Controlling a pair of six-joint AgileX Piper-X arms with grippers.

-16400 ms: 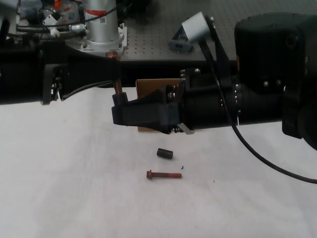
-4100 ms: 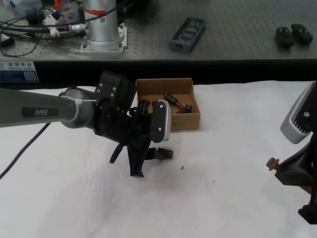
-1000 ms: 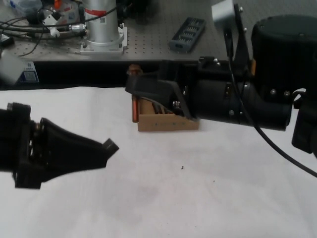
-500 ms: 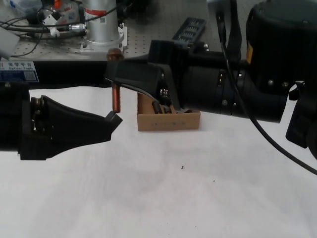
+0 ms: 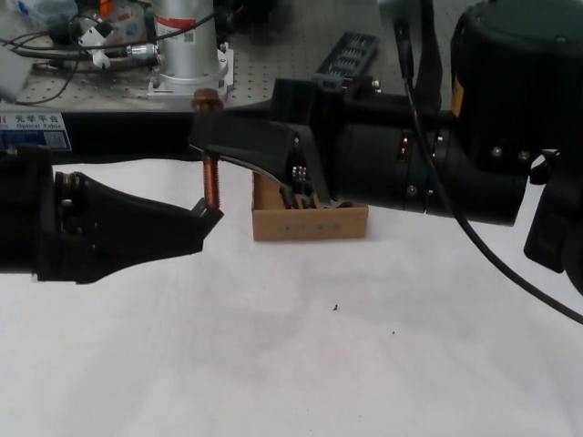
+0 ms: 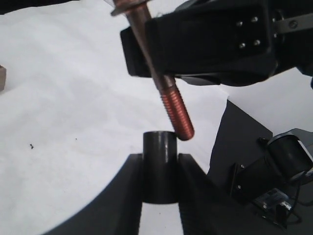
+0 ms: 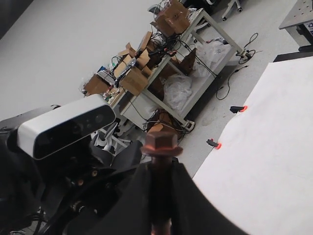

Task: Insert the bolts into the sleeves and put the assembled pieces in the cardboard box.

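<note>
The bolt (image 6: 175,111) has been picked up from in front of the cardboard box (image 5: 310,224) and brought down over the left gripper (image 5: 202,221), which has itself been raised off the white cloth (image 5: 301,364) to meet it. In the last half second the gap between the two has barely changed. The bolt is clamped by its upper shank, just under the head, between the closed fingers of the right gripper (image 5: 223,146), with the threaded end hanging free below. The sleeve (image 6: 160,166) is pinched upright between the left gripper's two fingers, which are closed only as far as the sleeve's width, its open mouth turned up. From the left wrist view the threaded tip is seen at the sleeve's rim – at the edge, not over the bore – and the bolt is tilted against the sleeve's axis. Whether tip and rim are touching cannot be told. Insertion is therefore judged to be about to begin but not yet started: a small sideways correction and a straightening of the bolt seem to be called for first. The box is left waiting just beyond the pair, on the cloth.
</note>
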